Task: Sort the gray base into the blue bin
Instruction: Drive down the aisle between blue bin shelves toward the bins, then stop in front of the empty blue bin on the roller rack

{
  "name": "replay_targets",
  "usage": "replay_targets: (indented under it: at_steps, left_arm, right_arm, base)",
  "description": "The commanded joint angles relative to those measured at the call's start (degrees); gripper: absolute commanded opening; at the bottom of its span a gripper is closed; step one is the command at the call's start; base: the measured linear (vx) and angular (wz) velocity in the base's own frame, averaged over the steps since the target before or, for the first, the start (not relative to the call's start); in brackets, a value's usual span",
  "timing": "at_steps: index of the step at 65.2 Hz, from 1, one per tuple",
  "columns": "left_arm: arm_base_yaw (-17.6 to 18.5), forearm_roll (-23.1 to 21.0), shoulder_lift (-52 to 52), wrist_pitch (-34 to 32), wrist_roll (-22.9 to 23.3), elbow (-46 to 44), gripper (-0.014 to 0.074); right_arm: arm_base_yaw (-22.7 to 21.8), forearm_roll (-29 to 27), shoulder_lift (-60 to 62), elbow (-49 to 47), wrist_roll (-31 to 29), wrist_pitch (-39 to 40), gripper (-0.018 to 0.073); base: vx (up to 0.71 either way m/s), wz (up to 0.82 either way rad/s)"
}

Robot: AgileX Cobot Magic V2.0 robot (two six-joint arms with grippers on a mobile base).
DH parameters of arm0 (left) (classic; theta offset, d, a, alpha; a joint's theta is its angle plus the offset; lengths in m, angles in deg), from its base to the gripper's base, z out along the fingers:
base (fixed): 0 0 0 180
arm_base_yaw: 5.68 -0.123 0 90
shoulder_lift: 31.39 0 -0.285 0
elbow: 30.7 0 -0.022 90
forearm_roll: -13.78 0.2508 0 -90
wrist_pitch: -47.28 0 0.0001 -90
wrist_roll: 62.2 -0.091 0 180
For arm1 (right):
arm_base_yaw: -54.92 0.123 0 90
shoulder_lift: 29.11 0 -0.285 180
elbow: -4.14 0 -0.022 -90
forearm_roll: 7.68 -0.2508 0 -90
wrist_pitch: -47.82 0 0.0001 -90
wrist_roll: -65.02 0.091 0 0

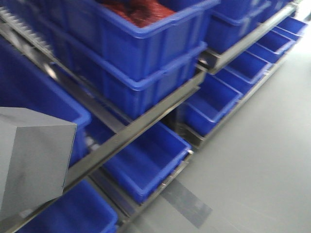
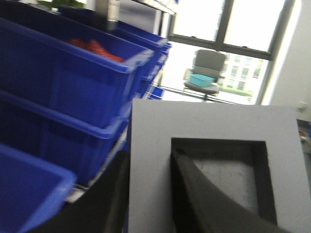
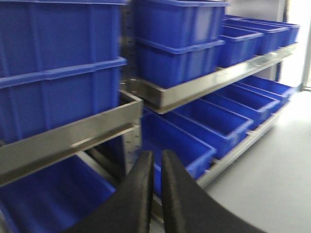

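Note:
The gray base [image 1: 29, 160] is at the left edge of the front view, held up in front of the rack. In the left wrist view the gray base [image 2: 209, 121] fills the lower right, its square recess facing the camera. My left gripper [image 2: 151, 156] is shut on its border wall, with one finger inside the recess and the other outside on the left. Several blue bins stand on the rack; one open blue bin [image 2: 29, 189] is just behind the base, and another [image 1: 146, 155] is on the lower shelf. My right gripper [image 3: 156, 155] is shut and empty, in front of the rack.
A steel rack rail [image 1: 146, 121] runs diagonally between the bin levels. An upper bin holds red material [image 1: 141, 12]. Gray floor [image 1: 252, 160] lies to the right of the rack. A chair [image 2: 206, 70] stands by the window.

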Motion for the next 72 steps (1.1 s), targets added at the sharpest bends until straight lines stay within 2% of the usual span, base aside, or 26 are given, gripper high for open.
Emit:
replay_targets:
  at_steps: [1, 41, 72]
  left_arm:
    - [0.12, -0.34, 0.55, -6.41, 0.20, -1.78, 0.0004]
    - [0.12, -0.34, 0.55, -6.41, 0.20, -1.78, 0.0004]
    - [0.12, -0.34, 0.55, -6.41, 0.20, -1.78, 0.0004]
  right_arm:
    - [-0.21, 0.37, 0.50, -0.22, -0.38, 4.47, -0.0004]
    - [-0.21, 0.37, 0.50, -0.22, -0.38, 4.47, -0.0004]
    - [-0.21, 0.37, 0.50, -0.22, -0.38, 4.47, -0.0004]
  base:
    - [0.18, 0.72]
    - [0.17, 0.67]
    - [0.11, 0.43]
